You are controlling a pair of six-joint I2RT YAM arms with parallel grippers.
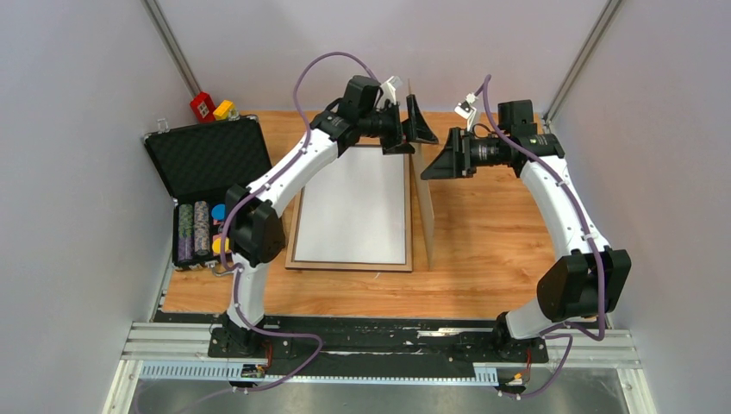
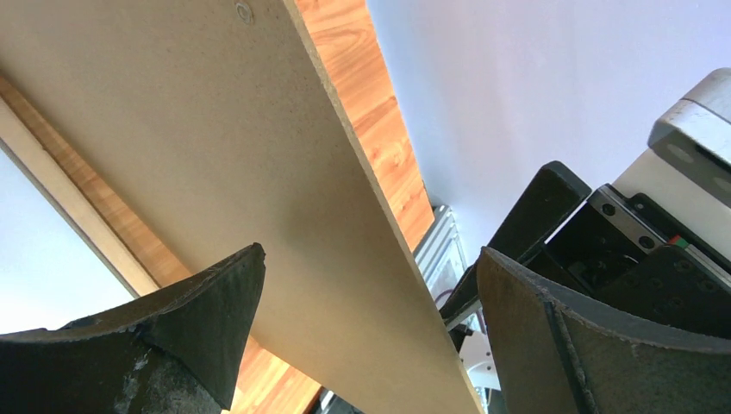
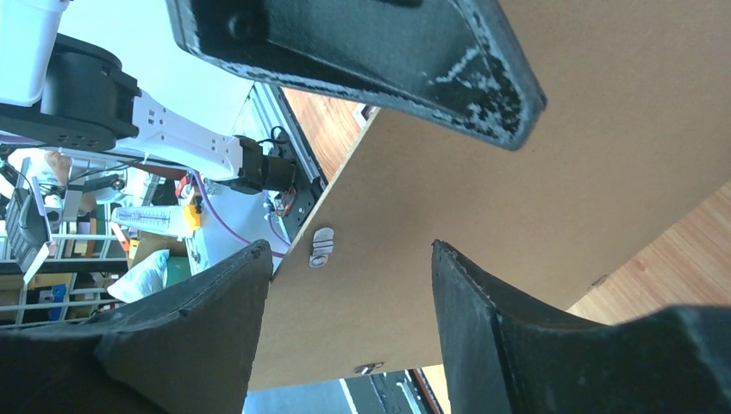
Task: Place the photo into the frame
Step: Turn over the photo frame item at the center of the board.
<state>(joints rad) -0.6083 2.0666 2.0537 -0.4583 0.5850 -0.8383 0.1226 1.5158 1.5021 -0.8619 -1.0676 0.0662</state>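
I see the left gripper [image 1: 412, 131] released astride the upright panel [image 1: 424, 207], the right gripper [image 1: 429, 166] released facing it, and the frame [image 1: 349, 266] to its left.

We see two matching limbs, the left arm [image 1: 289, 168] and the right arm [image 1: 560, 207], each built of glossy white link shells between bulky matte black joint housings. A thin purple cable [image 1: 296, 89] loops free of each arm near the wrist, is tied along the white shells, and trails in slack curves past the base. Both bases sit on a long black mounting strip [image 1: 379, 341]. A small white bracket [image 1: 393, 86] juts from each wrist. The left claw [image 1: 412, 129] and the right claw [image 1: 440, 161] carry broad, wedge-shaped black fingers [image 2: 198, 319], rough-surfaced and scuffed pale grey along their edges.
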